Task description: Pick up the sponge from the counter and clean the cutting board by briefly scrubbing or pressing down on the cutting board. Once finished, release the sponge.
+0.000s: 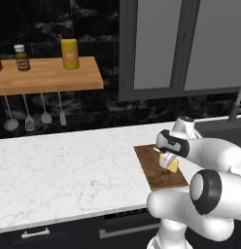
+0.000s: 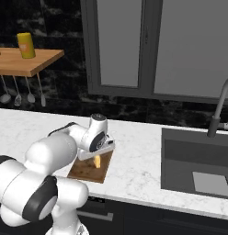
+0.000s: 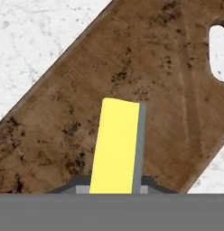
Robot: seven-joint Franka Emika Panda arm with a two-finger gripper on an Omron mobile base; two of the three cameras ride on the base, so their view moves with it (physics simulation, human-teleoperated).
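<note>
The white marble counter (image 1: 69, 165) carries the dark brown cutting board (image 1: 154, 177).

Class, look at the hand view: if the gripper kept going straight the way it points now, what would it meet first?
Most likely the cutting board. The gripper is shut on the sponge, which juts ahead of it toward the dark wood, so the sponge would touch first. How far above the board it is cannot be judged.
</note>
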